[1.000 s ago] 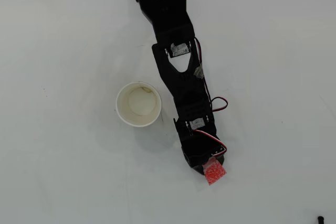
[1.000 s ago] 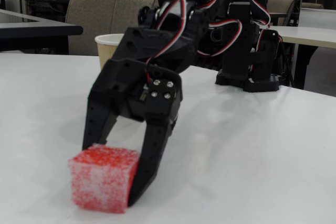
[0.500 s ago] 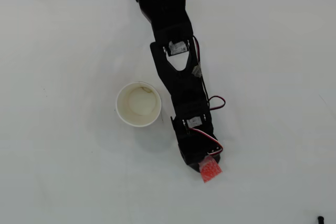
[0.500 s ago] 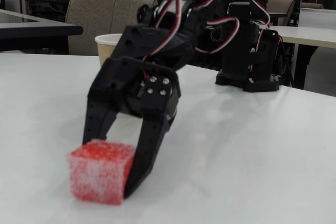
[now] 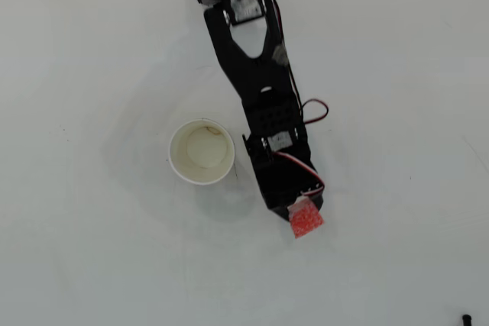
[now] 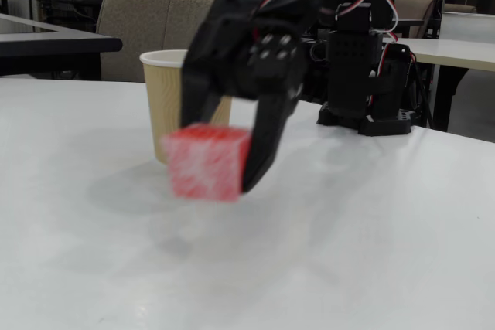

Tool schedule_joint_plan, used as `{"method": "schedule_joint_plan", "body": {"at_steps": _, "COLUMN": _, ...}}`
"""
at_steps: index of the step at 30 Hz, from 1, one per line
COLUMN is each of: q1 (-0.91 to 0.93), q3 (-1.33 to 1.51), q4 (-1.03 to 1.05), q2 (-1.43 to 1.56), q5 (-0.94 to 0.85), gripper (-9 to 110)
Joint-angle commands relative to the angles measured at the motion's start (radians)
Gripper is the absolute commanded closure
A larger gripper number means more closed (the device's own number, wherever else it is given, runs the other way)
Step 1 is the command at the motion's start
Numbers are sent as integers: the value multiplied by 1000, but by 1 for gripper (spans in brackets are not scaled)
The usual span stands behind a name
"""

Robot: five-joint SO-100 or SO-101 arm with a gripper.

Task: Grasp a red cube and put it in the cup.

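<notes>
- Since the earlier frames, your red cube (image 6: 206,161) has left the table: it sat on the surface a second ago, and in the fixed view it now hangs clear of the tabletop (image 6: 371,237), blurred by motion.
- Your gripper (image 6: 224,171) is clamped on the cube, one black finger on either side of it, and the arm (image 5: 260,89) has drawn back toward its base, so the cube sits higher in the overhead view than it did before.
- The cup (image 5: 202,152) has not moved; it stands upright, mouth up.
- In the overhead view the cube (image 5: 306,221) lies below and to the right of the cup, near it but apart, just past the gripper's (image 5: 304,217) tip.
- The cube has no long axis to speak of; from above it sits turned so its edges run diagonal to the picture's edges.
- Only the fixed view shows you the gap under the cube and the cup's (image 6: 172,106) tan side wall behind it.
- Only the overhead view shows you the cup's cream inside and that the cube is beside the rim, not over it.
</notes>
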Motion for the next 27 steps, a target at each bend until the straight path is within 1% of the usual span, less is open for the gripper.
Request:
{"method": "schedule_joint_plan", "body": {"at_steps": 1, "q1": -23, "q3": 72, "q4": 3, "q2": 233, "q5": 23, "gripper": 96}}
{"method": "schedule_joint_plan", "body": {"at_steps": 20, "q1": -63, "q3": 382, "q4": 35, "q2": 630, "q5": 41, "gripper": 96}}
{"method": "schedule_joint_plan", "body": {"at_steps": 27, "q1": -26, "q3": 439, "q4": 112, "q2": 773, "q5": 55, "gripper": 96}}
